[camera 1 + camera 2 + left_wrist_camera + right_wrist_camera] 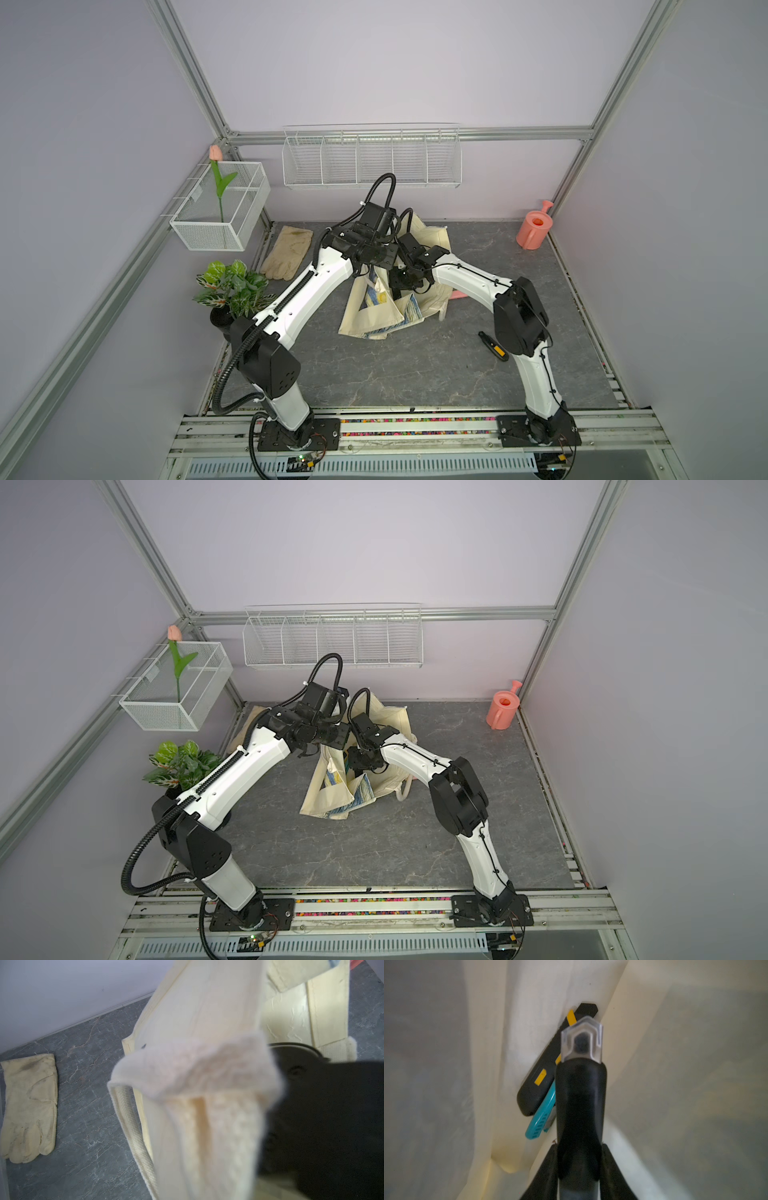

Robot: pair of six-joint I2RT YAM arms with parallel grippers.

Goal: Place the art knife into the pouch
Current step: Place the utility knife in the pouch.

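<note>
Count: 1 pouch (374, 316), 2 black-yellow knives (537, 1084) (492, 345), 1 teal cutter (538, 1124), 1 capped knife (581, 1095), 2 wire baskets (208, 239) (372, 166), 1 tulip (215, 153), 1 plant (232, 286), 1 watering can (534, 230), 2 arms (307, 291) (469, 278). Gloves (286, 253): 1 visible, maybe more stacked, can't tell.

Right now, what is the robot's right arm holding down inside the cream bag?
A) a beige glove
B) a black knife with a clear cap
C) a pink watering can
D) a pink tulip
B: the right wrist view shows the right jaws shut on the art knife, black with a clear cap, between the cream walls of the pouch.
</note>
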